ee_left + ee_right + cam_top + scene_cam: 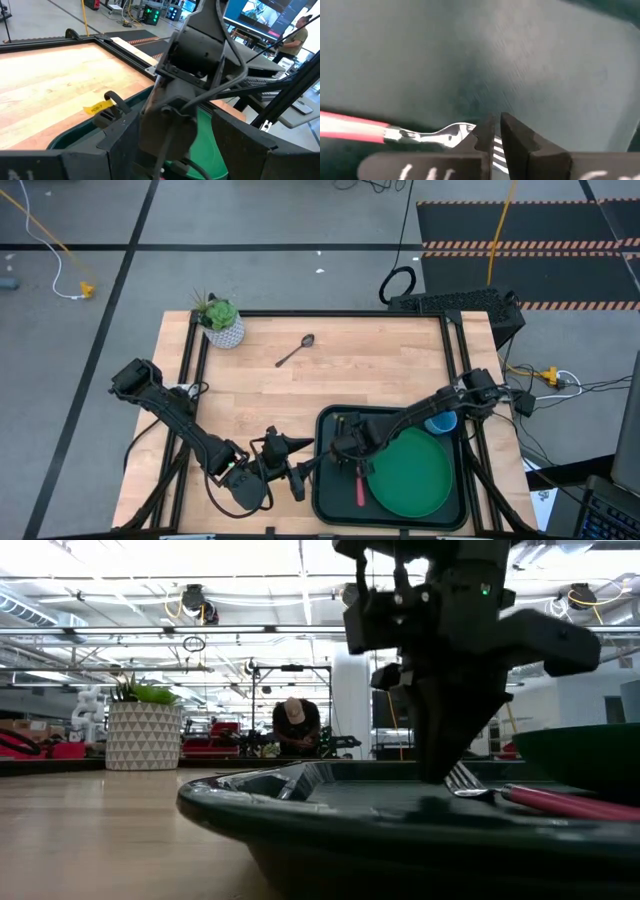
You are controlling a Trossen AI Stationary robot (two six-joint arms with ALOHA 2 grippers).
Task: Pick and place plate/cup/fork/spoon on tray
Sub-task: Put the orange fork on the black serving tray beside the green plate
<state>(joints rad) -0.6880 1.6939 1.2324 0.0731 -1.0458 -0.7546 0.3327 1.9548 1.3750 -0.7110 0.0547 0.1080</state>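
Note:
The dark tray (pixel 335 500) lies at the table's near right. On it are the green plate (pixel 412 470), the blue cup (pixel 441 421) and the red-handled fork (pixel 360 485). The fork lies flat on the tray's left part, and its tines show in the low view (pixel 462 780). My right gripper (pixel 347 446) points down at the fork's tine end, its fingers almost together. My left gripper (pixel 295 467) is open and empty just off the tray's left rim. The metal spoon (pixel 296 351) lies on the bare table toward the far side. My right gripper has the fork's tine end (pixel 496 149) right by its two fingers (pixel 517 137), which come from above and point down. The fork lies on the tray floor, and its red handle (pixel 350 126) runs away along the tray. I cannot tell whether the fingers press on the tines.
A white pot with a green plant (pixel 222 326) stands at the table's far left corner. Bare wood lies between the pot, the spoon and the tray. A person (pixel 296 725) shows in the room far behind the table.

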